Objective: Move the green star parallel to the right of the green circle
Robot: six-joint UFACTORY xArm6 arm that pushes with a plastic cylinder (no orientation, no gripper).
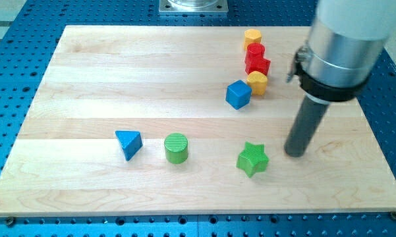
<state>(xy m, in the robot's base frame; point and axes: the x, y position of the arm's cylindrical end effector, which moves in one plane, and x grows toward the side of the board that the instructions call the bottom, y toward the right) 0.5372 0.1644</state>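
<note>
The green star [252, 158] lies on the wooden board at the lower middle-right. The green circle [176, 148], a short cylinder, stands to the star's left and slightly higher in the view, with a gap between them. My tip [294, 153] touches the board just to the right of the green star, a small gap apart from it. The dark rod rises from the tip to the arm's grey body at the view's top right.
A blue triangle [128, 143] lies left of the green circle. A blue cube [238, 94] sits above the star. A column of a yellow block [252, 37], two red blocks [256, 60] and another yellow block [257, 83] stands at the upper right. The board's right edge [382, 151] is near.
</note>
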